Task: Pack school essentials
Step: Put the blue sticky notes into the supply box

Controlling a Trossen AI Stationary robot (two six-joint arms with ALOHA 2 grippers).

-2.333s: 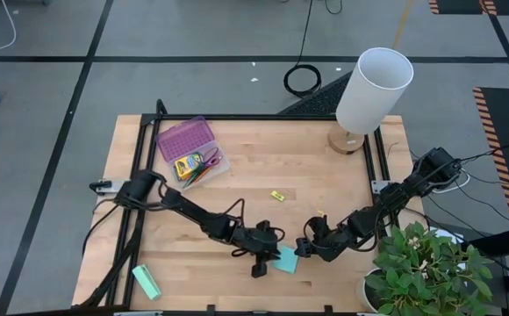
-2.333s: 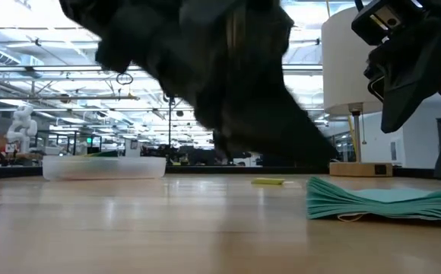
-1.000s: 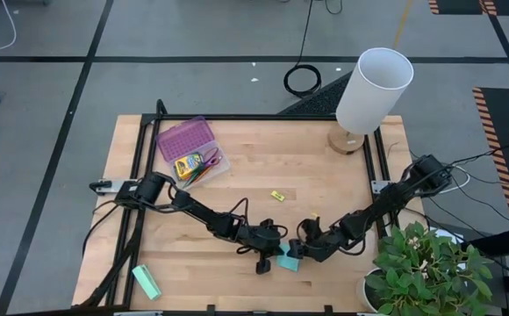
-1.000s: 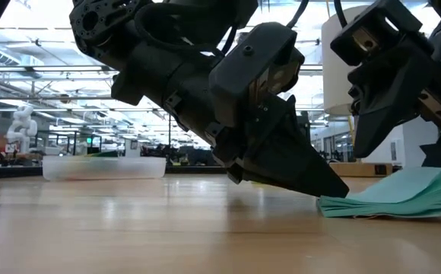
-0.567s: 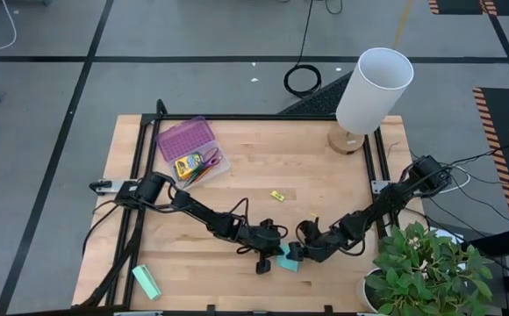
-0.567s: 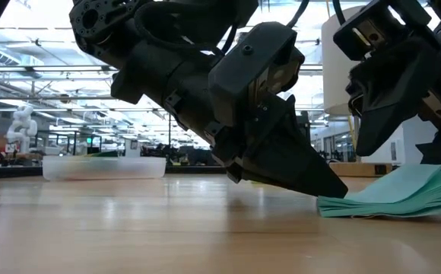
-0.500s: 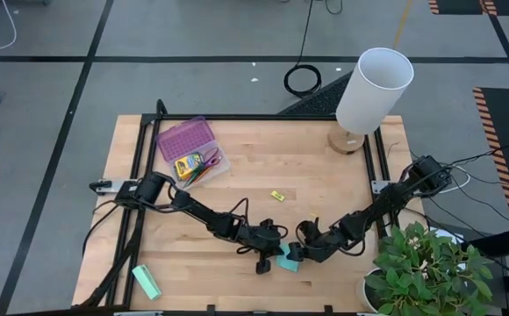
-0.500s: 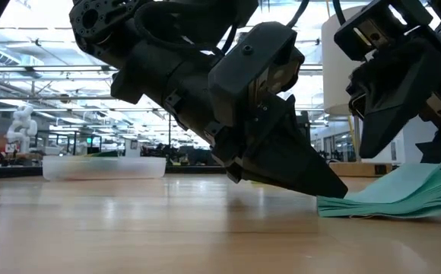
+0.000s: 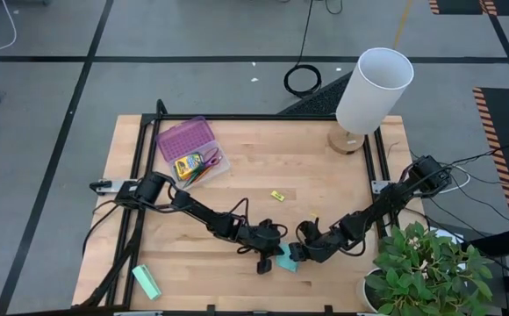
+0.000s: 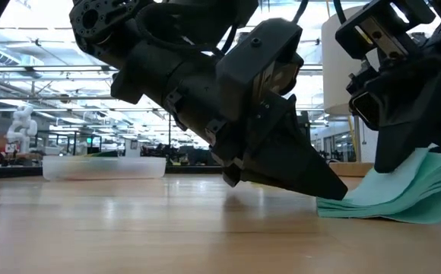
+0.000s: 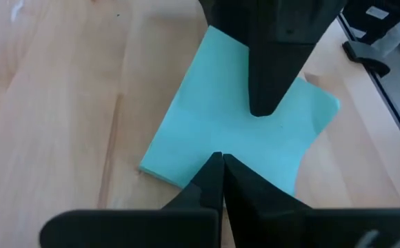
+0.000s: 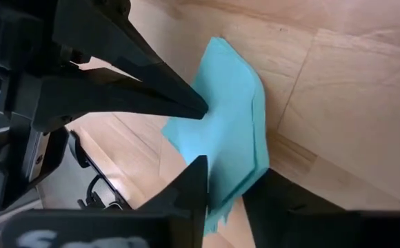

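Observation:
The cyan sticky-note pad lies on the wood table near its front edge, between my two grippers. My left gripper is shut, with its tips on the pad's left part. My right gripper comes from the right and is shut on the pad's right end, which curls up off the table. A clear case at the far left holds the crayon box, purple-handled scissors and pens. A tiny yellow piece lies on the table's middle. My left gripper presses its shut fingertips down on the pad's left edge, slanting down from the table's left. That edge stays flat on the wood. My right gripper pinches the pad's right end between its two fingers, several sheets together. It comes slanting from the table's right. The end is bent upward, while the rest of the pad lies on the table.
A purple lid leans beside the case. A mint-green block lies at the front left corner. A lamp stands at the far right, and a potted plant at the front right. A black frame edges the table.
My right gripper has closed on the pad's right end, which now curls higher off the table. The pad's left edge has stayed pinned flat under my left gripper's tips.

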